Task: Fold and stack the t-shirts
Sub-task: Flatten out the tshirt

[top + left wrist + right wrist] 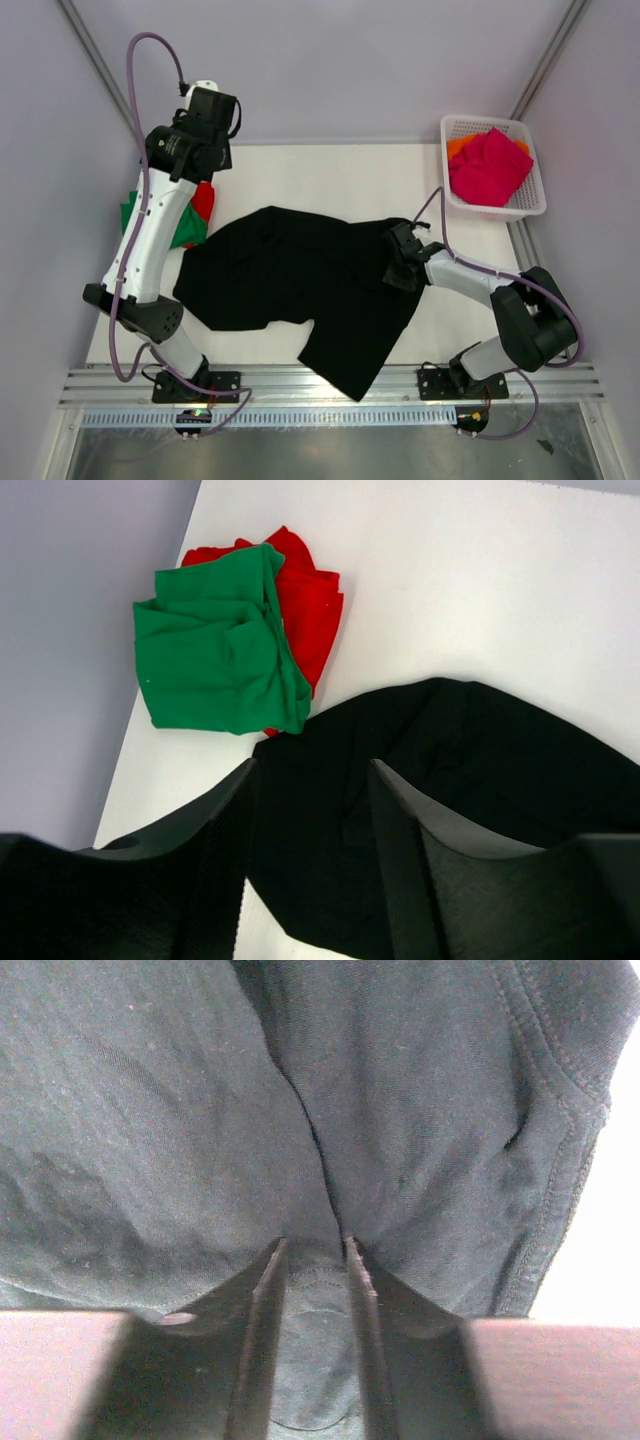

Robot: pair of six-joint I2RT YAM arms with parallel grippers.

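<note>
The black t-shirt point(290, 275) lies spread and rumpled on the tabletop, well left of the white basket point(481, 120) and nearer the arms. The fold is only starting. The right gripper point(312, 1245) is at the shirt's basket-side edge, jaws still closing on a ridge of black cloth. The left gripper point(312, 770) hovers far from the basket with jaws apart and empty, near the folded green t-shirt point(215, 650) and red t-shirt point(315, 610). Next, I'd say, the right arm should lift that edge and carry it away from the basket across the shirt.
</note>
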